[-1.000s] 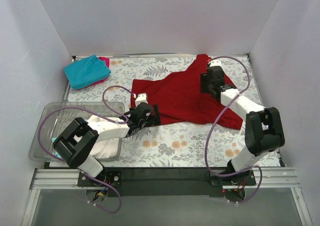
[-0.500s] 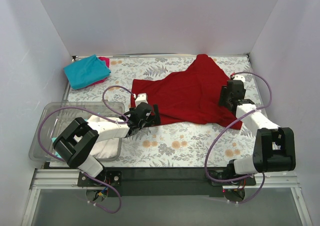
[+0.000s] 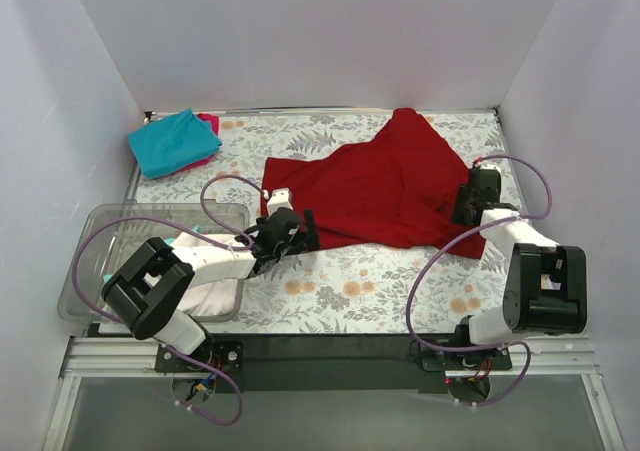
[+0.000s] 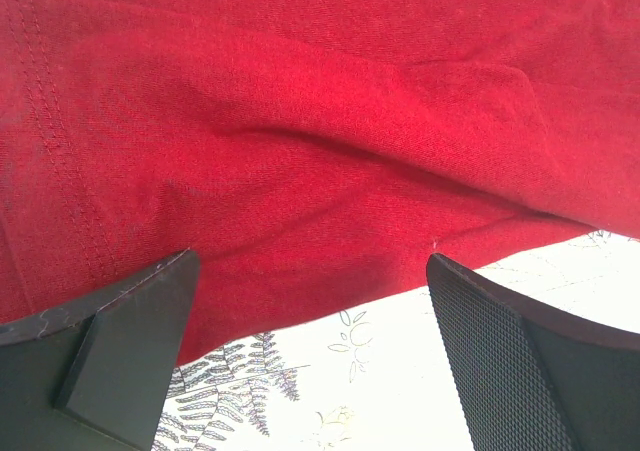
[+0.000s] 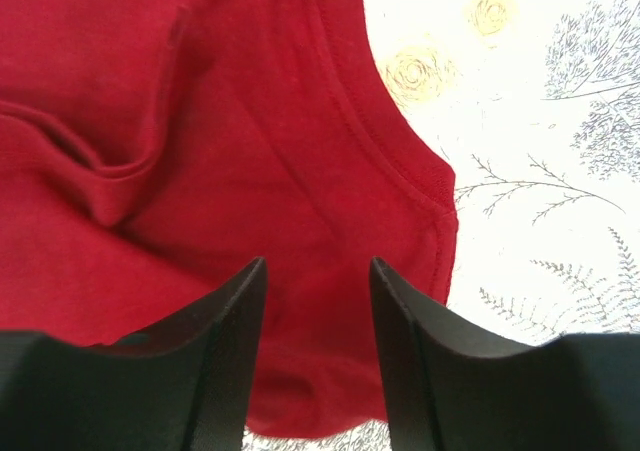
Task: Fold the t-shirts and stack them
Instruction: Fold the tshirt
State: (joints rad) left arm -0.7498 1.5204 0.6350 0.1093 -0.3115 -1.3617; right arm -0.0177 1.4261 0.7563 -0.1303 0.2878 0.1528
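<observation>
- The left gripper (image 3: 290, 233) has its fingers spread wide. In the left wrist view (image 4: 310, 301) it hovers low over the near hem of the dark red t-shirt (image 4: 300, 121) and grips nothing.
- The right gripper (image 3: 472, 203) sits close to the right edge of the table (image 3: 350, 281). Its fingers are parted by a narrow gap, and the right wrist view (image 5: 315, 301) shows them above a stitched, rounded corner of the shirt (image 5: 150, 121), with no cloth pinched.
- Judging by this, each arm is lined up on an opposite edge of the shirt, ready to take hold for a fold.
- The dark red t-shirt (image 3: 380, 186) lies open and rumpled from the middle of the table to the right edge, with one part reaching the far edge. It is not yet folded.
- At the far left corner a folded teal t-shirt (image 3: 172, 141) rests on a magenta-pink t-shirt (image 3: 208, 123), which looks like the start of the stack.
- The clear plastic bin (image 3: 100, 231) stands at the near left corner. It holds a white t-shirt (image 3: 215, 293), partly hidden by the left arm.
</observation>
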